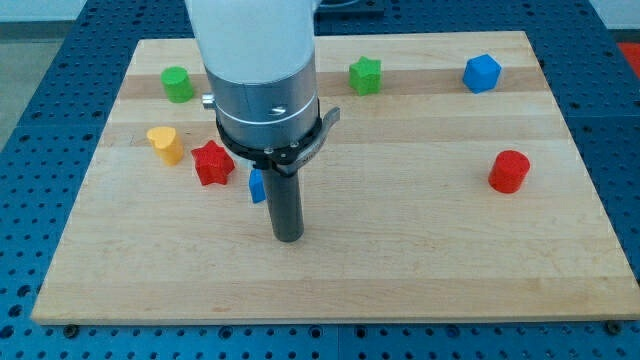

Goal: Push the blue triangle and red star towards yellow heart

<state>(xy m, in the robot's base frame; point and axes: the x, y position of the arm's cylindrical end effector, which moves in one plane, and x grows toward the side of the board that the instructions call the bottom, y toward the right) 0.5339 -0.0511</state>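
Observation:
The yellow heart (165, 144) sits on the wooden board (420, 250) at the view's left. The red star (212, 163) lies just to its right, close to it but apart. The blue triangle (256, 185) is right of the star, mostly hidden behind my rod; only a small blue edge shows. My tip (288, 237) rests on the board just right of and below the blue triangle, close to it; contact cannot be told.
A green cylinder (179, 84) stands at the top left. A green star (365, 75) is at the top middle, a blue hexagonal block (481, 73) at the top right, and a red cylinder (509, 171) at the right.

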